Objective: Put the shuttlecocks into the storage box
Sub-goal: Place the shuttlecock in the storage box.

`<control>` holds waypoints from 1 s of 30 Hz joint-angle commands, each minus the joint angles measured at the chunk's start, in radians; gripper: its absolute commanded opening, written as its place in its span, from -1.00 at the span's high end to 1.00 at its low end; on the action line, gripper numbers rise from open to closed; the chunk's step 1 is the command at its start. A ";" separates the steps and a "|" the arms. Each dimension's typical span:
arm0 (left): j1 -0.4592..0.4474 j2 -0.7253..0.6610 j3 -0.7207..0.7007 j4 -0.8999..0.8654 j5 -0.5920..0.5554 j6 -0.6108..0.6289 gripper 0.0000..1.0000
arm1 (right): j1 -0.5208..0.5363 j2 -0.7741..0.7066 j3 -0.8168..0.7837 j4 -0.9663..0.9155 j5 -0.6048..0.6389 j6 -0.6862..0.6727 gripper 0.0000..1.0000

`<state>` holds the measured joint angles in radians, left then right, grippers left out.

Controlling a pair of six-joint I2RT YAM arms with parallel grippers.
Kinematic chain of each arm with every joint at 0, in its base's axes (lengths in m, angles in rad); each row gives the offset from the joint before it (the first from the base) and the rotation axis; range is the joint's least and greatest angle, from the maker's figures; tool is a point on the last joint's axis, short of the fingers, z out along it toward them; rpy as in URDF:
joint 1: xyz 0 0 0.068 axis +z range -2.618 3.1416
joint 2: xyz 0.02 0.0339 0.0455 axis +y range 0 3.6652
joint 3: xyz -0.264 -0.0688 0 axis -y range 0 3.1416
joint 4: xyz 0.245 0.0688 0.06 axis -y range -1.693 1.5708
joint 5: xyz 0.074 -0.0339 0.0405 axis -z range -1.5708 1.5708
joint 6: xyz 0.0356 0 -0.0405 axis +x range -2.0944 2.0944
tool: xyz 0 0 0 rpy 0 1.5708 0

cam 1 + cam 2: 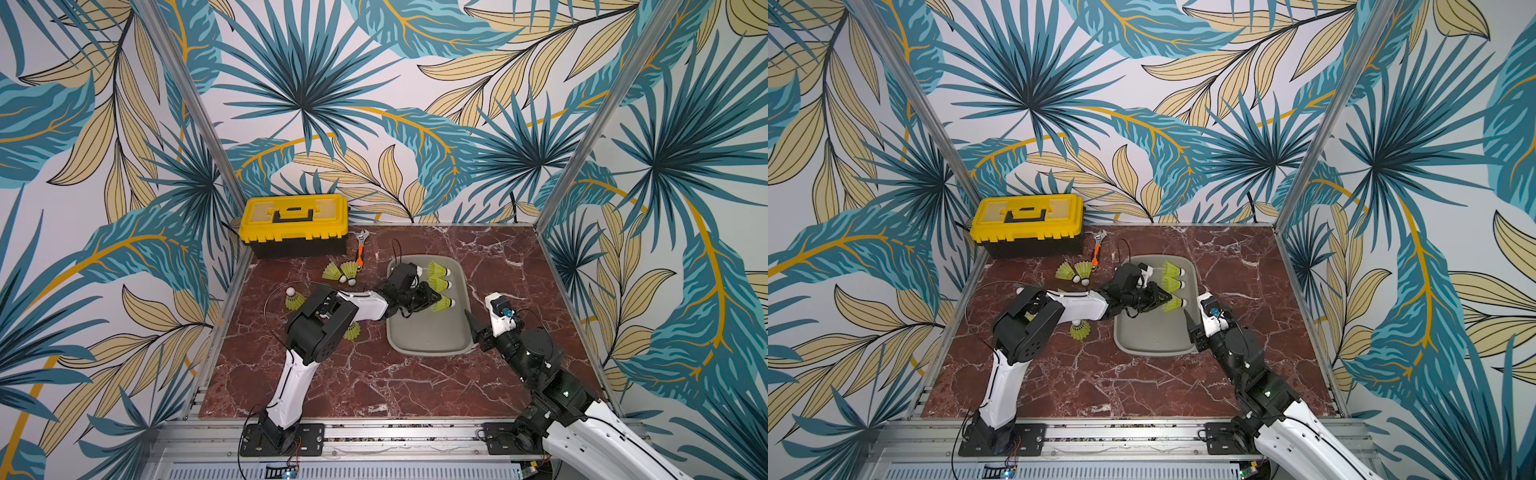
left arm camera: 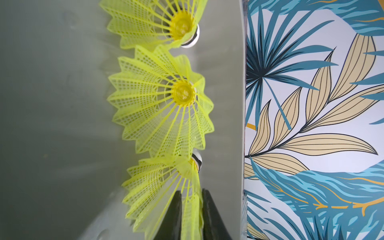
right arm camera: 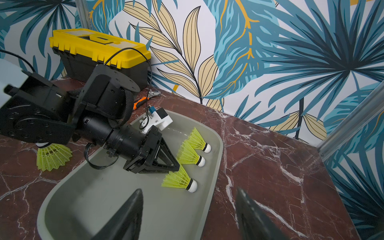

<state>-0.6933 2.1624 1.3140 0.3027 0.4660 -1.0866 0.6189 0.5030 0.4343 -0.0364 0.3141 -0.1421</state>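
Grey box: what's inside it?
Three shuttlecocks in a row by one long wall, one skirt between the left fingers. The left arm hides some of the box floor.

One shuttlecock [image 1: 353, 331] on the table lies partly hidden beneath the left arm [image 1: 318, 326].

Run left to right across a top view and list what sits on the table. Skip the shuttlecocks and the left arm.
First the yellow-lidded toolbox → orange-handled wrench → storage box → right gripper, at the box's right rim.
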 commanded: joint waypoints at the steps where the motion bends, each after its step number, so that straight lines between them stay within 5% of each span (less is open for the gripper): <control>1: -0.007 0.010 0.035 0.024 -0.007 0.004 0.53 | 0.004 -0.014 -0.021 -0.010 0.013 0.004 -0.40; 30: -0.005 -0.116 -0.056 0.014 -0.070 0.051 0.09 | 0.005 -0.014 -0.028 -0.008 0.014 0.009 -0.40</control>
<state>-0.6971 2.1071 1.2854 0.3157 0.4221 -1.0676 0.6189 0.4988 0.4271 -0.0433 0.3145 -0.1417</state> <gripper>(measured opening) 0.453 0.701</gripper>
